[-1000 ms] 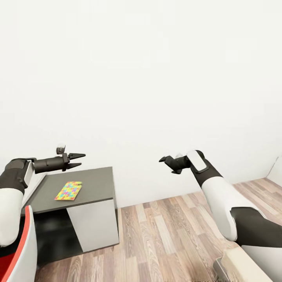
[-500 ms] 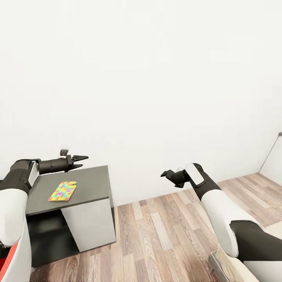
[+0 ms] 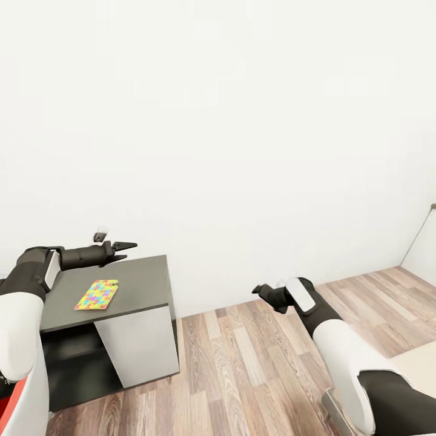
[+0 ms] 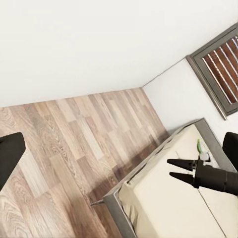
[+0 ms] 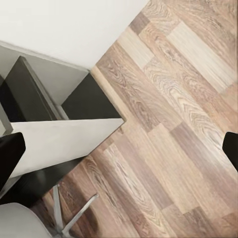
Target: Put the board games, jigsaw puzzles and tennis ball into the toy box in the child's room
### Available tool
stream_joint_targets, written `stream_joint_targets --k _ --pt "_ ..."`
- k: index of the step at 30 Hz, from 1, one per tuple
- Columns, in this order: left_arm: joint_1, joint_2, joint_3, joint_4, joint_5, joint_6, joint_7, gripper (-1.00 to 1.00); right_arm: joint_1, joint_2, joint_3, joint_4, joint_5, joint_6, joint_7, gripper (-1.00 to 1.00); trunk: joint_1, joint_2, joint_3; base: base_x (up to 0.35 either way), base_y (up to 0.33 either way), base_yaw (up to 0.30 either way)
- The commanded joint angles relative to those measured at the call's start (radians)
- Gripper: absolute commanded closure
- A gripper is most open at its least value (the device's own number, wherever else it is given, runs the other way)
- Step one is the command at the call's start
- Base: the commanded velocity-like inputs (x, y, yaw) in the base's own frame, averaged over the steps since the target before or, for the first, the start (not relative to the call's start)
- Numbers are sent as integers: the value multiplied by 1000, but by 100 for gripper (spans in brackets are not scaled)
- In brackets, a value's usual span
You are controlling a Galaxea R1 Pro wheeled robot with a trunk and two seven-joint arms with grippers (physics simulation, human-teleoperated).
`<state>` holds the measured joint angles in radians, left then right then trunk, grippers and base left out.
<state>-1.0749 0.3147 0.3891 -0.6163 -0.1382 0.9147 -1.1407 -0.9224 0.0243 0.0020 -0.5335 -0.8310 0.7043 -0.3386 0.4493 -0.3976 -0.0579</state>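
Jigsaw puzzle: thin, stiff, probably light rectangle lying flat on the dark-grey table section. Likely best slid to an edge and pinched there. Left gripper hovers nearby, jaws wide open, empty; right gripper empty, jaws apart.

The worktop runs behind the left arm. The bed is cut by the left wrist view's border, and a small green thing lying on it is too small to identify.
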Motion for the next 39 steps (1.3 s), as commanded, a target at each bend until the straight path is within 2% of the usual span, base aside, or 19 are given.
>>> stream_joint_targets --k 1,6,12,18,23,27,31,32,39 --pt "-1 -1 5 0 -11 7 -9 -100 3 0 0 -2 -10 -1 -10 -100 1 -2 -2 0 0 0" --pt "6 -7 5 0 -11 1 -8 -100 25 -1 0 2 -10 -15 -10 -100 1 -2 -2 0 0 0" --pt "7 -10 4 0 -11 -32 -6 -100 31 0 0 -1 -12 -81 -10 -100 1 -2 -2 0 0 0" --pt "24 -19 4 0 -12 -43 7 -100 37 0 -2 4 -13 -108 -8 -100 1 -2 -4 0 0 -9" --pt "55 -24 4 0 -10 -109 54 -100 116 3 -1 2 -12 -172 25 -100 1 -2 -9 0 0 -116" --pt "65 -23 5 0 -8 -138 75 -100 155 5 -1 -3 -11 -190 46 -100 1 -2 -14 0 0 -123" --pt "70 -21 5 0 -10 -147 78 -100 165 3 -1 -1 -11 -202 53 -100 1 -2 -16 0 0 -49" --pt "93 -21 5 0 -10 -153 79 -100 170 2 -1 -2 -11 -245 56 -100 1 -2 -16 0 0 -8" --pt "125 -15 5 0 -12 -175 80 -100 175 1 0 -3 -11 -267 57 -100 1 -2 -17 0 0 -3"
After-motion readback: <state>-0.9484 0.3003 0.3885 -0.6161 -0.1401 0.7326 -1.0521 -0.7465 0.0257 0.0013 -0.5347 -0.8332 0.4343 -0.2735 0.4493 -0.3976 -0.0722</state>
